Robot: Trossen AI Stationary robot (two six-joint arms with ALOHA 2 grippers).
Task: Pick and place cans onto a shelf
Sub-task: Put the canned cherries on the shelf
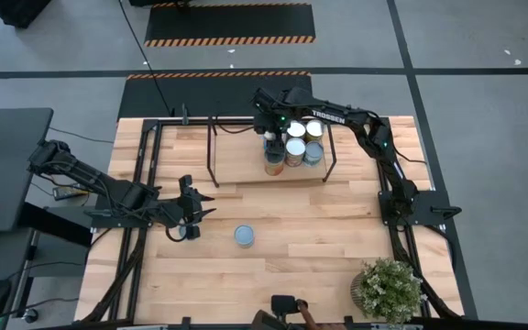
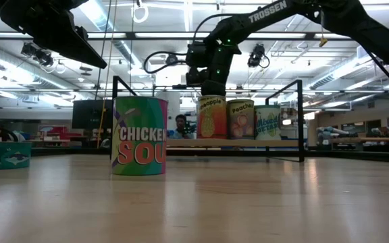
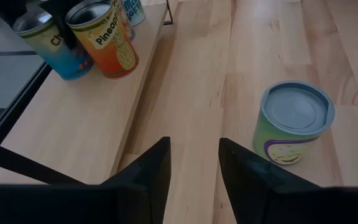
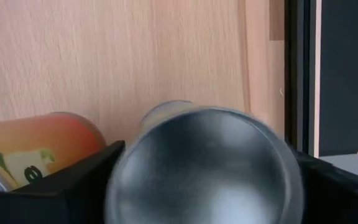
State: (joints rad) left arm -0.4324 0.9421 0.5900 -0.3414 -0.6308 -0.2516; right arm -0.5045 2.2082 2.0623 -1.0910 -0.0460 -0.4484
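The shelf (image 1: 241,160) stands at the table's far middle and bears several cans (image 1: 305,139). My right gripper (image 1: 270,139) reaches down over the shelf's middle, open. Its fingers (image 4: 73,180) stand on either side of a silver-topped, blue-labelled can (image 4: 204,168) (image 3: 51,46) that rests upright on the board, beside an orange pineapple can (image 3: 107,40) (image 2: 211,118). A soup can (image 1: 245,236) (image 2: 139,136) (image 3: 294,121) stands alone on the tabletop. My left gripper (image 1: 202,211) (image 3: 194,146) hovers left of it, partly closed, with nothing between its fingers. A flat tuna can (image 2: 2,155) lies below that arm. My right gripper comes at the blue-labelled can from above, one finger at each side of its top rim (image 4: 129,155). Whether the fingers touch the can, I cannot tell. The can stands on the shelf board.
A potted plant (image 1: 388,289) sits at the near right corner. Black frame rods (image 1: 145,183) run along the table's left side, and the shelf's upright legs (image 2: 301,121) rise at its ends. A hand (image 1: 305,316) shows at the near edge. Bare wood lies between the soup can and the plant.
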